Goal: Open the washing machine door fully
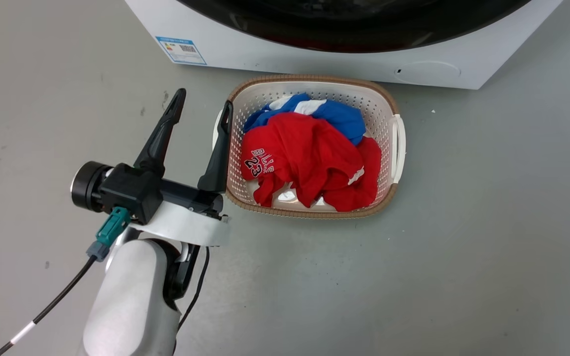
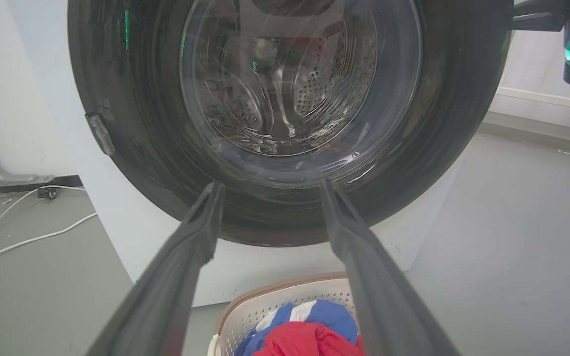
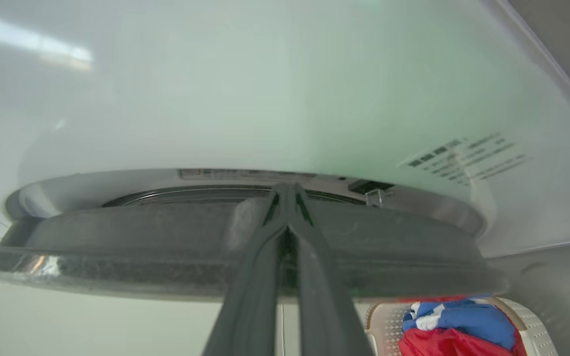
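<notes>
The washing machine door [image 2: 285, 89] fills the top of the left wrist view. Its black ring lies almost flat against the white washing machine [image 1: 314, 62], so I judge it is hardly opened. In the right wrist view the right gripper [image 3: 285, 190] has its two fingers pressed together, with the tips at the centre of the frame, reaching over the door's rim toward the gap behind it. I see nothing pinched between them. The risk, I think, is that these tips slide off the glossy rim when the arm pulls, because they hook and do not clamp. The left gripper [image 1: 203, 100], jaws spread and empty, hangs at the centre left of the head view, just beside the laundry basket [image 1: 309, 79], and a careless move may knock it. The basket holds a crumpled red jersey [image 1: 305, 153] over a blue and white garment [image 1: 334, 113].
</notes>
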Controlling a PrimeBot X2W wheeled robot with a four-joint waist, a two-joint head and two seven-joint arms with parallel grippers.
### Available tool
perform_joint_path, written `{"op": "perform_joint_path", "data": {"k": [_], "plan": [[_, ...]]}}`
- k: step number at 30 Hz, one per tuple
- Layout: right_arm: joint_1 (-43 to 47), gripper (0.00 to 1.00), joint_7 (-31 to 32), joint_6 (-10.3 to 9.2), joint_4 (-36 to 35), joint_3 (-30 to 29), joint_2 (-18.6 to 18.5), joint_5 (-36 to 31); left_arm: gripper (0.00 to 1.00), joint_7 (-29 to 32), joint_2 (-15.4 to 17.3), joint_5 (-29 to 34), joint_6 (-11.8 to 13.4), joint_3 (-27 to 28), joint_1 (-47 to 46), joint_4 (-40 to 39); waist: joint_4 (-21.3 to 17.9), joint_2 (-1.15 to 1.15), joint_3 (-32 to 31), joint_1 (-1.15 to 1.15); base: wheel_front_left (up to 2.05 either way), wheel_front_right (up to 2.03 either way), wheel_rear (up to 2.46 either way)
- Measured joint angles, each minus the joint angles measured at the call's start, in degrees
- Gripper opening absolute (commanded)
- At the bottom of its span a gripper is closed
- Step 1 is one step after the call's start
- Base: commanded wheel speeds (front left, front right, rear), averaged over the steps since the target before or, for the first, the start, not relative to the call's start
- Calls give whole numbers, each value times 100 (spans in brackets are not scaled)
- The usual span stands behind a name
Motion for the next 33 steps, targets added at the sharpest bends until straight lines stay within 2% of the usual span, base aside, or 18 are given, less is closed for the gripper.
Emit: {"op": "perform_joint_path", "data": {"k": [5, 13, 21, 33], "plan": [[-276, 0, 109, 0, 267, 98, -4, -180, 100, 0, -43, 0, -1, -52, -22, 5, 79, 0, 85, 0, 0, 0, 0], [-83, 0, 895, -8, 320, 229, -24, -182, 100, 0, -62, 2, 0, -88, -14, 98, 56, 0, -102, 0, 0, 0, 0], [887, 0, 1559, -7, 22, 224, 57, 53, 100, 0, -22, 11, 0, -85, 341, 258, -50, 0, -632, 0, 0, 0, 0], [2633, 0, 2324, -7, -1196, 212, 399, 516, 100, 0, -5, 56, 0, 16, 1012, 459, -224, 0, -1590, -1, 0, 0, 0]]}}
